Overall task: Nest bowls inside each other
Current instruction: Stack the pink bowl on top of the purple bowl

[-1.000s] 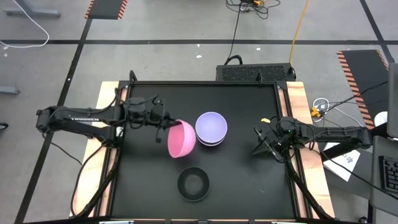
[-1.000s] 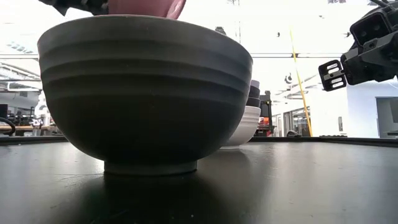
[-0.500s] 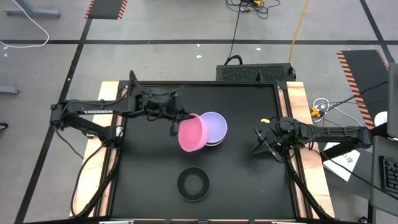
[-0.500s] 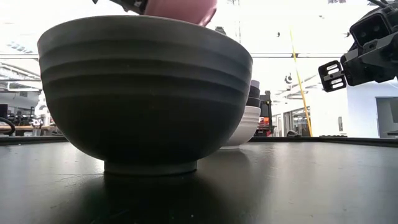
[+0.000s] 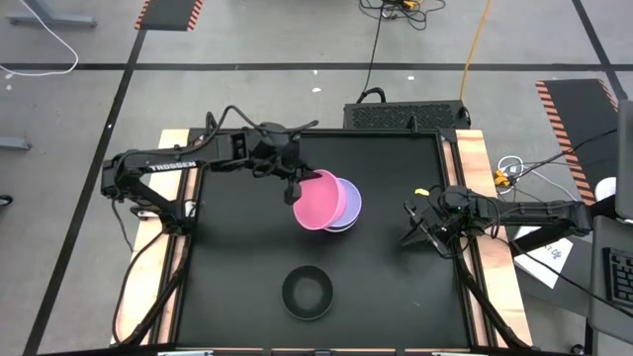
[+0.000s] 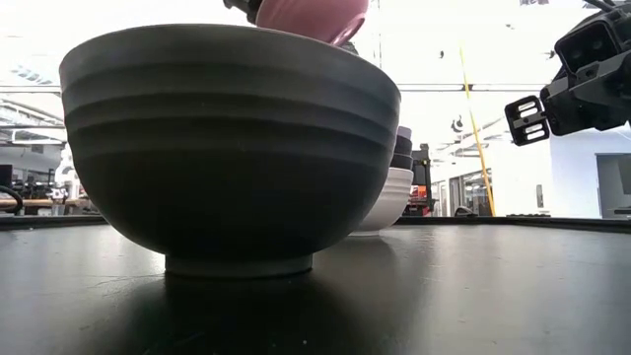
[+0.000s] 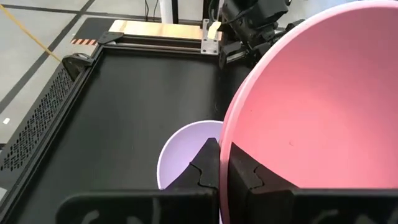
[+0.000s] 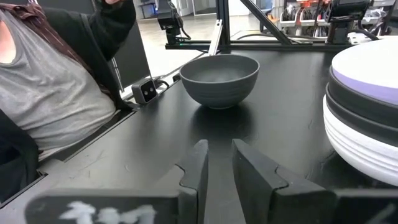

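Note:
My left gripper (image 5: 295,188) is shut on the pink bowl (image 5: 318,200) and holds it above the stack of bowls, partly covering the lavender bowl (image 5: 346,205) on top. In the right wrist view the stack (image 8: 367,106) shows white at the bottom, black bowls above it and lavender on top. A single black bowl (image 5: 306,293) stands on its foot near the table's near edge and fills the low view (image 6: 232,148). My right gripper (image 5: 413,225) waits open above the table's right side, touching nothing. My left gripper pinches the pink bowl's rim (image 7: 225,155) on the side toward the table's left, with one finger (image 7: 249,177) inside the bowl and one finger (image 7: 202,171) outside. The fingers slant down from the far left. The bowl is lifted clear, mouth up and slightly tilted, above the lavender bowl (image 7: 180,149).
The black table mat has raised rails at its edges (image 5: 450,198). A person (image 8: 56,93) sits beyond the table's near-side edge, seen in the right wrist view. There is bare mat between the stack and the single black bowl, and to the right of the stack.
My left gripper has carried the pink bowl toward the table's right and a little toward the far edge, from beside the stack to over it. The bowl has turned from strongly tipped, mouth sideways, to nearly level, mouth up. The right arm kept still.

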You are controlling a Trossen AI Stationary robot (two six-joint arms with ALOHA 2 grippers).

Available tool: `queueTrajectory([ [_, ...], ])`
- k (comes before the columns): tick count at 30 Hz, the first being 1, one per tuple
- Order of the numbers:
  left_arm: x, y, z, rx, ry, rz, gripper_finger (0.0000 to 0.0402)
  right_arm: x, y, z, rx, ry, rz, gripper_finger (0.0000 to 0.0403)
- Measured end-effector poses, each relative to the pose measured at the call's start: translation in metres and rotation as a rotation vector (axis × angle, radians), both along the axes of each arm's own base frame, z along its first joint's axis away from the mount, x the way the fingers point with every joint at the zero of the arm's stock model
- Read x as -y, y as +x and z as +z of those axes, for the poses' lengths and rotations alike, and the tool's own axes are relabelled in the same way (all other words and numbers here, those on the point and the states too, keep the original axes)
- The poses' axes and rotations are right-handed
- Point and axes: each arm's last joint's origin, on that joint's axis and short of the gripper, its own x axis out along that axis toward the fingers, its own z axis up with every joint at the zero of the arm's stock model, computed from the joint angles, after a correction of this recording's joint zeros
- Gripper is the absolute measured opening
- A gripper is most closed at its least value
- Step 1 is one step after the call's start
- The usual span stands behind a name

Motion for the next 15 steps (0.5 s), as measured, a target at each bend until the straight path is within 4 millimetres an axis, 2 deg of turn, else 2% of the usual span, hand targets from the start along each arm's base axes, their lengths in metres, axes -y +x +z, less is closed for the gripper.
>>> queueTrajectory([
  [7, -0.006, -0.001, 0.002, 0.001, -0.008, 0.021, 0.0003, 0.0, 0.0, 0.0, -0.004, 0.0, 0.001, 0.0061],
  [15, -0.021, -0.006, 0.001, -0.008, -0.047, 0.055, 0.0003, 0.0, 0.001, -0.001, -0.015, 0.002, 0.001, 0.0061],
])
